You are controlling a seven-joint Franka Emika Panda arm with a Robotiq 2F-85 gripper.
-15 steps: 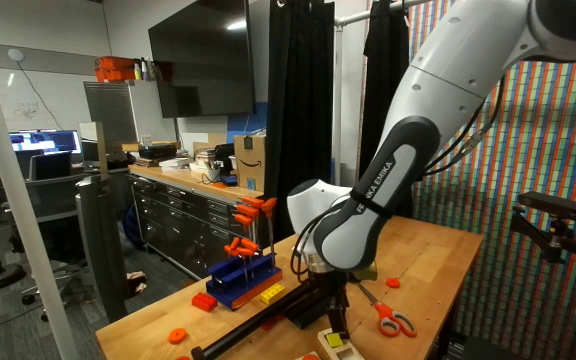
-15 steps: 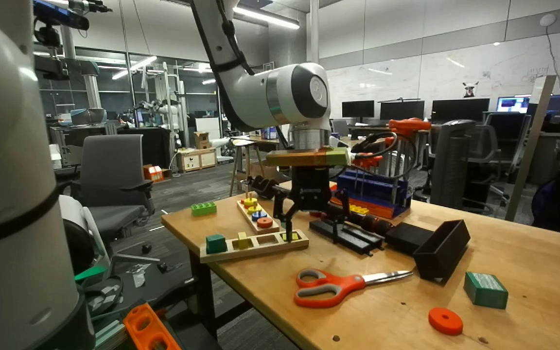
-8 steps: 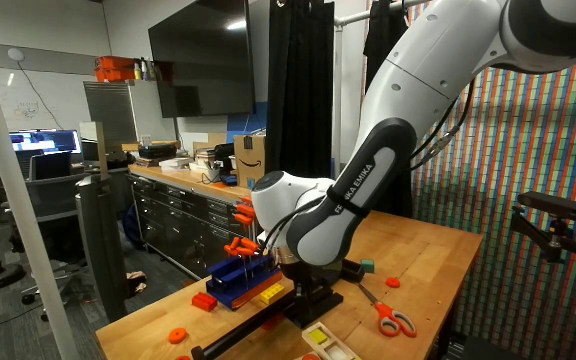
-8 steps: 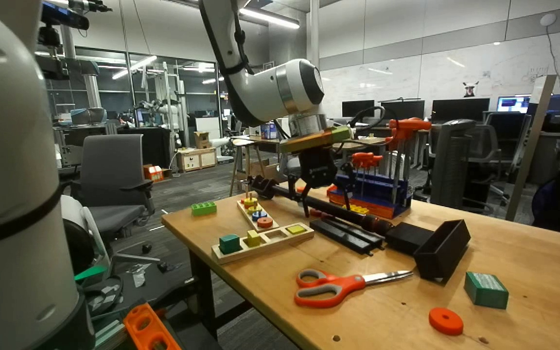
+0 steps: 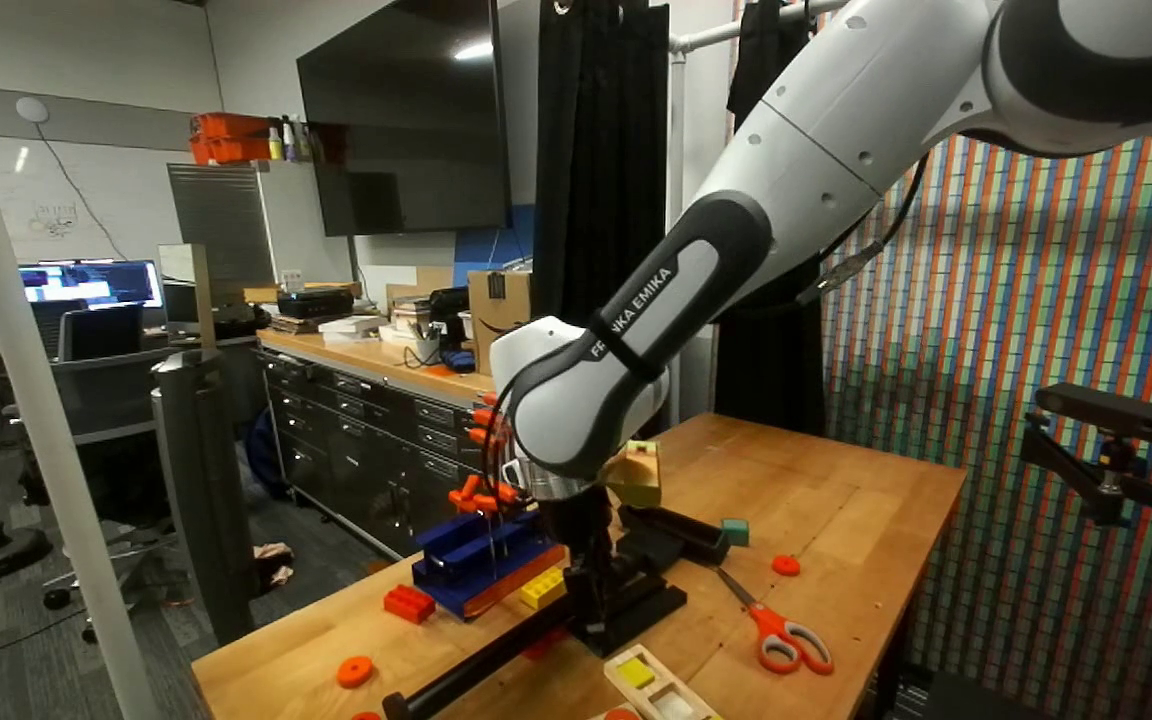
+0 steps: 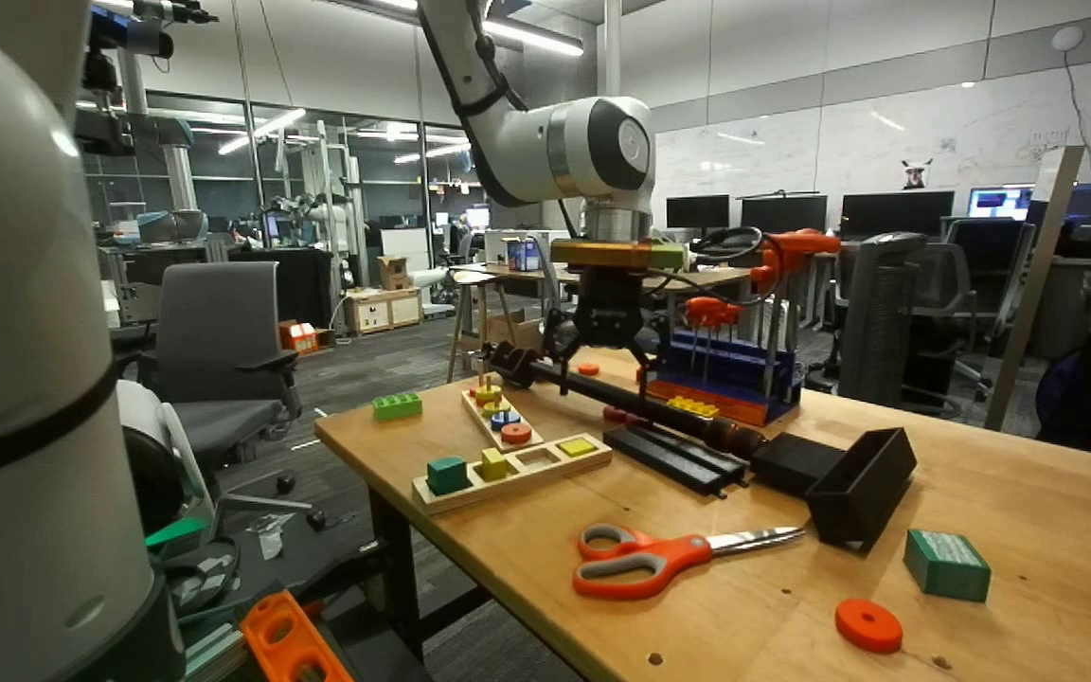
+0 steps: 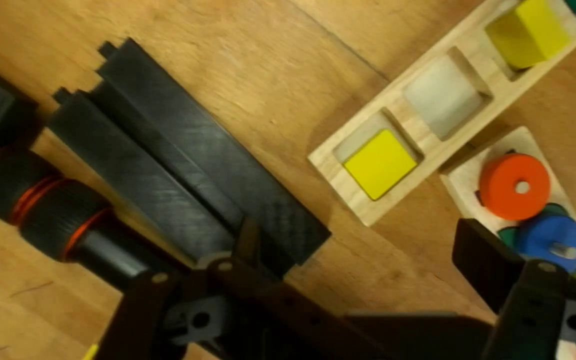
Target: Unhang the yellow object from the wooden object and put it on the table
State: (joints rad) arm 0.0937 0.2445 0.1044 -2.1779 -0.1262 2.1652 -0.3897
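A wooden peg board (image 6: 528,448) on the table (image 6: 754,606) carries stacked rings: a red ring (image 6: 515,433), a blue ring (image 6: 505,420) and small yellow rings (image 6: 494,408) behind them. In the wrist view the red ring (image 7: 515,187) and blue ring (image 7: 552,240) show, with only a sliver of yellow. A wooden tray (image 7: 418,125) beside it holds a flat yellow block (image 7: 380,165), a taller yellow block (image 7: 528,35) and a green block (image 6: 448,475). My gripper (image 6: 603,386) is open and empty, fingers pointing down above the black tube (image 6: 621,396), behind the tray.
Orange scissors (image 6: 640,561), a black open box (image 6: 860,488) and a black slotted piece (image 6: 673,459) lie nearby. A blue rack (image 6: 725,365) with orange-handled tools stands close to the gripper. A green box (image 6: 948,565) and an orange ring (image 6: 867,625) lie nearer the camera.
My gripper has risen from the tray and moved away past it, over the tube. The tray has shifted slightly with its blocks. The gripper tilted, then came upright again.
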